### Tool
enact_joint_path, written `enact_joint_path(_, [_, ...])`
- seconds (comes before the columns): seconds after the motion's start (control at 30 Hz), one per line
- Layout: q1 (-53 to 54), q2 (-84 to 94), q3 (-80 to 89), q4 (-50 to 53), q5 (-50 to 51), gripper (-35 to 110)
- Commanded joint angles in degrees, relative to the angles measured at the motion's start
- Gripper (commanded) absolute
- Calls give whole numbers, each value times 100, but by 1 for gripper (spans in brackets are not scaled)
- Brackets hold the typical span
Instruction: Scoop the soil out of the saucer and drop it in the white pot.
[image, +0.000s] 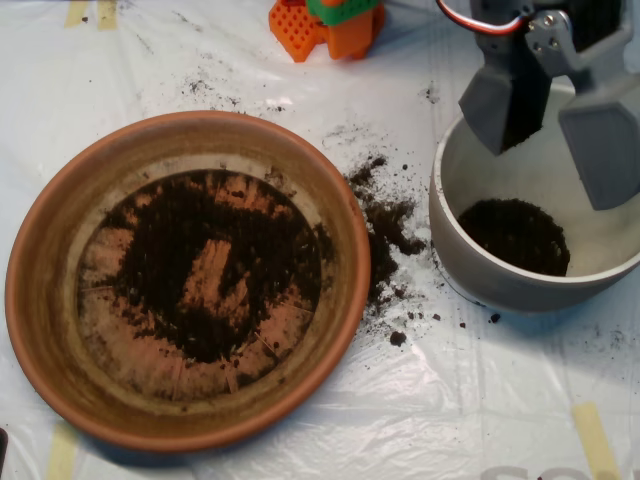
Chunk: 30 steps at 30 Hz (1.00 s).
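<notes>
I have the scoop (553, 112) hanging over the white pot (470, 255), jaws spread wide and holding nothing. A soil (205, 265) layer lies in the saucer (340, 300), well left of and below the jaws, so I judge a leftward swing comes next.

Scoop (553, 125) halves spread apart

Parted scoop (553, 125) above white pot (480, 270)
</notes>
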Motion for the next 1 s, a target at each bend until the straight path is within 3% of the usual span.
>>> enact_joint_path(0.0, [53,325,-211,26,-9,29])
enact_joint_path(0.3, [281,694,615,-387,-88,31])
enact_joint_path(0.97, [149,800,536,-448,70,34])
